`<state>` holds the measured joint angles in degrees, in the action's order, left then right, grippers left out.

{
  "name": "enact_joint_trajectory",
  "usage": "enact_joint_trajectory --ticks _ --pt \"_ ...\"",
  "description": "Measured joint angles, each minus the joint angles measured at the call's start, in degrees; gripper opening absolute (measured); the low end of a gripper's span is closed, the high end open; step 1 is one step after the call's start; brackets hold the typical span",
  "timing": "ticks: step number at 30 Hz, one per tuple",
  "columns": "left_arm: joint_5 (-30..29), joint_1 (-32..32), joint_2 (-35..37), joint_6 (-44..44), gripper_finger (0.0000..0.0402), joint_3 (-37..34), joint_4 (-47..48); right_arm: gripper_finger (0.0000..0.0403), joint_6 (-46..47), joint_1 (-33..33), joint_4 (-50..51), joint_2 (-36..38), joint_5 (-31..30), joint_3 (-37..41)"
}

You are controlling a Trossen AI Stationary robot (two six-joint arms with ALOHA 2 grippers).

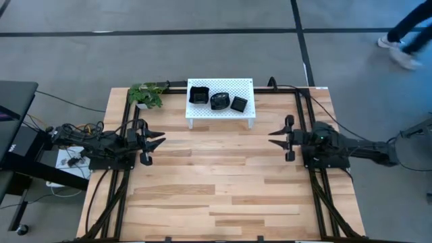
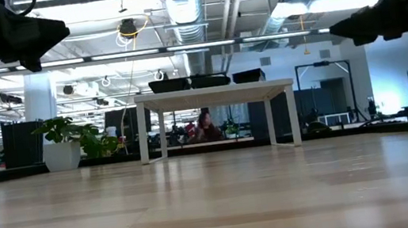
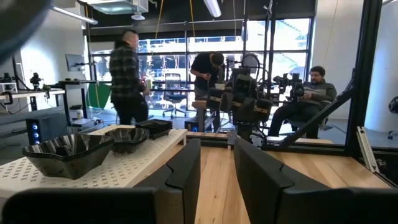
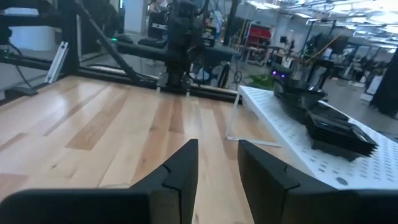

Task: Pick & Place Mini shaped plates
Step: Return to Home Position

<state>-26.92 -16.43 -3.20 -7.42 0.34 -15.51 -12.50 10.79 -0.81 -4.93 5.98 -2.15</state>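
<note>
So, desk [image 1: 223, 196]: pale wood planks, with black frame rails down both sides.
Rack [image 1: 233, 85]: white and perforated, standing on legs at the middle of the desk's far edge.
Plant [image 1: 147, 94]: leafy, in a white pot at the far left corner, just beside the rack.
Mini shaped plates [image 2: 207, 81]: glossy black, all on the rack top, in three groups in a row.
Left group [image 1: 198, 94]: squarish deep dishes at the end nearest the plant.
Middle group [image 1: 219, 100]: rounded with a wavy rim, just beside the left one.
Right group [image 1: 239, 104]: flat square plates in a stack at the rack's right end.
Left end effector [image 1: 160, 140]: raised over the desk's left side and pointing inward; its fingers [image 3: 186, 171] are parted by a narrow gap with nothing between them.
Right end effector [image 1: 273, 138]: over the right side, facing the left one, with the same narrow gap and holding nothing.
Writing: white letters on a dark case [image 1: 13, 145] off the desk's left edge, too small to read.
People: a seated person [image 3: 314, 93] and two standing beyond the desk; a walker's legs [image 1: 405, 40] cross the floor.
</note>
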Motion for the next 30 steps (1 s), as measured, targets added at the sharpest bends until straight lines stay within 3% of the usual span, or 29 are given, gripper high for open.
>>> enact_joint_trajectory --ticks 4,30 --pt "0.0 0.0 0.0 0.0 0.0099 0.0 0.0 0.0108 0.3 1.0 1.3 4.9 -0.4 0.8" --pt "0.0 0.0 -1.1 0.0 0.0099 0.0 -0.4 0.0108 0.6 1.0 1.7 3.0 -0.1 0.8"
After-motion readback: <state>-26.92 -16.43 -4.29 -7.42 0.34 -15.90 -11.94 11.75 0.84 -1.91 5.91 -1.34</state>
